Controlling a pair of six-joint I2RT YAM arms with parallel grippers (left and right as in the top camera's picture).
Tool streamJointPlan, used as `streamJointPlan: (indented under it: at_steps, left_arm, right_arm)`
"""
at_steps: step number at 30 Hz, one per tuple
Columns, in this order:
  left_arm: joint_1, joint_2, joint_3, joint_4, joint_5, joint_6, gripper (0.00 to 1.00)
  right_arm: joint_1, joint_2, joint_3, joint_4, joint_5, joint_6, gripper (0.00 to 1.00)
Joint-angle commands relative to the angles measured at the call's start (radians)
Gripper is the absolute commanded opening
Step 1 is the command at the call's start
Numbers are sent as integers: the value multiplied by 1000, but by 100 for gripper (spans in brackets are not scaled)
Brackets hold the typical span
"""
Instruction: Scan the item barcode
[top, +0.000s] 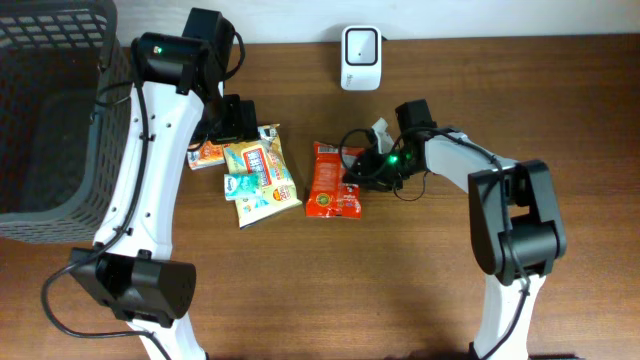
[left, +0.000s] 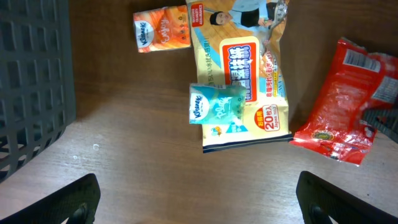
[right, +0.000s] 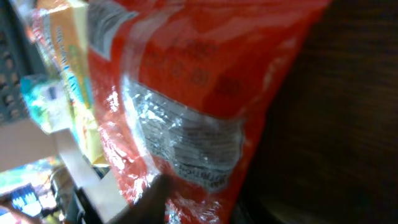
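The item is a red snack packet (top: 331, 181), lying on the brown table between the two arms. My right gripper (top: 353, 172) is at its right edge. In the right wrist view the packet (right: 186, 74) fills the frame and tilts. A dark finger (right: 154, 198) presses on its crinkled film below a silver printed patch (right: 193, 140), so the gripper (right: 205, 210) looks shut on it. A barcode can be made out on the packet's top end. The white scanner (top: 360, 55) stands at the back centre. My left gripper (top: 236, 120) hovers open over the other packs, its jaws (left: 199, 196) wide and empty.
A yellow wipes pack (top: 262, 168) lies left of the red packet, with a teal tissue pack (left: 217, 107) on it and an orange tissue pack (left: 161, 29) beside it. A dark mesh basket (top: 50, 110) fills the far left.
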Motion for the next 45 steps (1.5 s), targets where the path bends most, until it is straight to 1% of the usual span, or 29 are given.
streamJointPlan:
  at_steps: [1,3,5,8,10,12,14,15,17,23,27,28,30,31,33,34,35,37,39,41,45]
  left_arm:
    - [3,-17,11,-3,-7,-7,99]
    - [3,-17,11,-2,-7,-7,99]
    - [3,-17,11,-2,-7,-7,99]
    - [3,-17,11,-2,-7,-7,99]
    - [3,-17,11,-2,-7,-7,99]
    - [3,-17,11,-2,-7,-7,99]
    - [3,-17,11,-2,-7,-7,99]
    - [3,-17,11,-2,-7,-7,99]
    - [3,-17,11,-1,-7,-7,99]
    - [3,-17,11,-1,-8,-7,99]
    - [3,-17,11,-1,-8,-7,99]
    - [3,-17,11,-1,-8,-7,99]
    - [3,-17,11,-1,-8,-7,99]
    - [3,-17,11,-1,-8,-6,99]
    - [3,-17,11,-1,-8,-6,99]
    - [3,-17,11,-1,-8,-6,99]
    - [3,-17,11,-1,-8,-6,99]
    - [3,-17,11,0,-7,-7,99]
    - [3,-17,11,-1,-7,-7,99]
    - [3,-17,11,-2,0,-7,99]
    - [3,-12,10,-1,79,-6,99]
  right_arm:
    - [0,60,-26,-5,88,8,4]
    - [-11,59,-23,-3,31,-18,4]
    - [-30,59,-13,-6,-58,-85,4]
    - [-71,58,8,-14,-272,-239,4]
    - [-99,52,16,-30,-372,-327,4]
    - [-116,41,17,-46,-422,-386,4]
    - [-129,12,18,-76,-506,-486,4]
    - [-133,-8,18,-83,-530,-504,4]
    - [-134,-43,18,-85,-545,-510,4]
    - [-132,-223,18,-89,-632,-513,4]
    - [-133,-338,18,-100,-629,-513,4]
    - [-133,-352,18,-105,-609,-507,4]
    - [-133,-364,18,-115,-433,-419,4]
    - [-133,-364,18,-135,-284,-364,6]
    - [-129,-356,18,-195,-20,-323,19]
    - [-126,-350,18,-224,83,-307,34]
    - [-122,-335,17,-248,137,-306,61]
    - [-120,-310,13,-254,161,-292,75]
    - [-120,-286,11,-254,168,-264,80]
    - [-119,-245,11,-249,167,-245,80]
    - [-119,-151,11,-230,152,-238,80]
